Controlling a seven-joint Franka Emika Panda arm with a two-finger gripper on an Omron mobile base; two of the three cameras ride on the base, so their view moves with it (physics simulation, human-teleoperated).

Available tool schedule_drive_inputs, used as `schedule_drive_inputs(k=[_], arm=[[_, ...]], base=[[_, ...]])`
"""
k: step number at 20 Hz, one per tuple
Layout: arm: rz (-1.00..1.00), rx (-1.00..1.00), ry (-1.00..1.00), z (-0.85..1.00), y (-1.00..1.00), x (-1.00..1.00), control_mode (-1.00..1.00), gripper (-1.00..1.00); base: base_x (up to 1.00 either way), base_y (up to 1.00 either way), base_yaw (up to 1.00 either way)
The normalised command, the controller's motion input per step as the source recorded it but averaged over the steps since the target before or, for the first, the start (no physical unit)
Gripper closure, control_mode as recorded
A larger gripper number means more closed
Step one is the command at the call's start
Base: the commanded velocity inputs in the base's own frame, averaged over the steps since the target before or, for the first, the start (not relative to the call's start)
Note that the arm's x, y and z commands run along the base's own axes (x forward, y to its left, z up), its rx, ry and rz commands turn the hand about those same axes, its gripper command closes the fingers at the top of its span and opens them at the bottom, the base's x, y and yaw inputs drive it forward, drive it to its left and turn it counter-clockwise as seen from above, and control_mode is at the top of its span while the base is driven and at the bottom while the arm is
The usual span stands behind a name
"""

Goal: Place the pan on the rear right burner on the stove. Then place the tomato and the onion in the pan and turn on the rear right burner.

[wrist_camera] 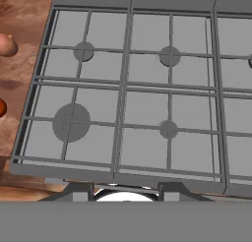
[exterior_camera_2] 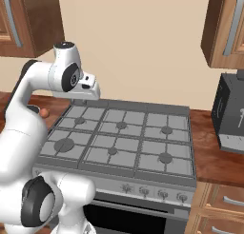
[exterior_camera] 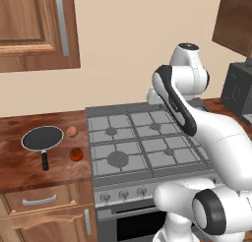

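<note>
We see pan [exterior_camera: 43,138], onion [exterior_camera: 72,131], tomato [exterior_camera: 76,154] on table [exterior_camera: 19,167] left of stove [exterior_camera: 147,142] | gripper [wrist_camera: 126,189] fingers apart, empty, above stove

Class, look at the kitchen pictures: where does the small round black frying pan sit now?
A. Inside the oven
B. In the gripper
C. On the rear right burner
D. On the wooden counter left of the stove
D: the small round black frying pan lies on the wooden counter left of the grey steel stove, beside the red-orange tomato and tan onion.
</note>
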Motion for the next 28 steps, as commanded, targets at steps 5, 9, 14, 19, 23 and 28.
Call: schedule_drive_inputs(k=[5,9,14,19,23,28], arm=[[0.00,-0.07,0.00,0.00,0.21,-0.01,-1.00,-1.00],[0.00,-0.06,0.02,0.00,0.43,-0.04,-1.00,-1.00],[0.00,0.00,0.05,0.00,0.44,-0.11,-1.00,-1.00],[0.00,0.00,0.11,-0.07,0.45,-0.19,-1.00,-1.00],[0.00,0.00,0.09,-0.12,0.52,-0.21,-1.00,-1.00],[0.00,0.00,0.05,-0.14,0.56,-0.18,-1.00,-1.00]], base=[[0.00,0.00,0.00],[0.00,0.00,0.00],[0.00,0.00,0.00],[0.00,0.00,0.00],[0.00,0.00,0.00],[0.00,0.00,0.00]])
